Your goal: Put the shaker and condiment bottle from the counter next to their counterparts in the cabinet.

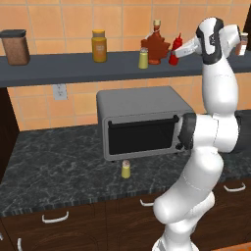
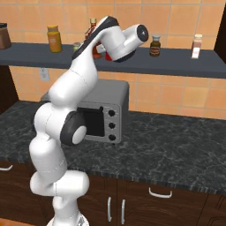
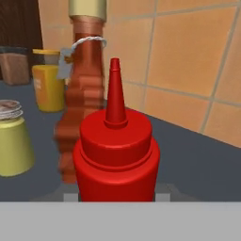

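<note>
One bottle: the condiment bottle [image 1: 174,50] sits up at the cabinet [image 1: 73,68] shelf, just beside the maple-leaf bottle [image 1: 155,45].
Pincer: the pincer [image 1: 179,51] is clamped on the bottle's body.
Handling: likely light, squeezable, smooth; hold mid-body, gently.
Shaker: the shaker [image 1: 126,169] waits on the bench [image 1: 54,171].
</note>
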You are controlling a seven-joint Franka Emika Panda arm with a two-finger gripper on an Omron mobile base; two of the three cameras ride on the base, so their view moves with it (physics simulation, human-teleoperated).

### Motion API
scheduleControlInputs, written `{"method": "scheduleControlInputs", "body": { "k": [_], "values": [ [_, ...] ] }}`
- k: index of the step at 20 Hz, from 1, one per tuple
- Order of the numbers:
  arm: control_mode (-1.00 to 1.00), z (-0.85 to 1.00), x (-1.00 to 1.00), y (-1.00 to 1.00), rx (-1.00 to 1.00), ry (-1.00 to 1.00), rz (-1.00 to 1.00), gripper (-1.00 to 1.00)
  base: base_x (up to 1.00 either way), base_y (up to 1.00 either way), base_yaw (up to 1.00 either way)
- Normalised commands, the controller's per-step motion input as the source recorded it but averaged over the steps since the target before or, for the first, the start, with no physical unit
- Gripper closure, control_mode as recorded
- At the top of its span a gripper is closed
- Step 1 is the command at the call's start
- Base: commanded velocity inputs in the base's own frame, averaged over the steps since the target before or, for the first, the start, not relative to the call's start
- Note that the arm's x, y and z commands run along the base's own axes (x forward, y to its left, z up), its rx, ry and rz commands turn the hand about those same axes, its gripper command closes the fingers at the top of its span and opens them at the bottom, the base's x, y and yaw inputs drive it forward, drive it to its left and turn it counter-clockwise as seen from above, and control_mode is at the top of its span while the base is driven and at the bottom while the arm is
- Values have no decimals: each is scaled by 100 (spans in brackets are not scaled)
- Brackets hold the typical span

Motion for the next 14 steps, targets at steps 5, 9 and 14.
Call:
{"method": "scheduleControlInputs", "body": {
  "k": [5, 9, 14],
  "values": [
    [-100, -2, 32, 0, 0, 0, 5, -100, 0, 0, 0],
    [-100, 0, 22, -7, 0, 0, 4, -100, 0, 0, 0],
    [-100, 0, 8, -12, 0, 0, 4, -100, 0, 0, 0]
  ]
}}
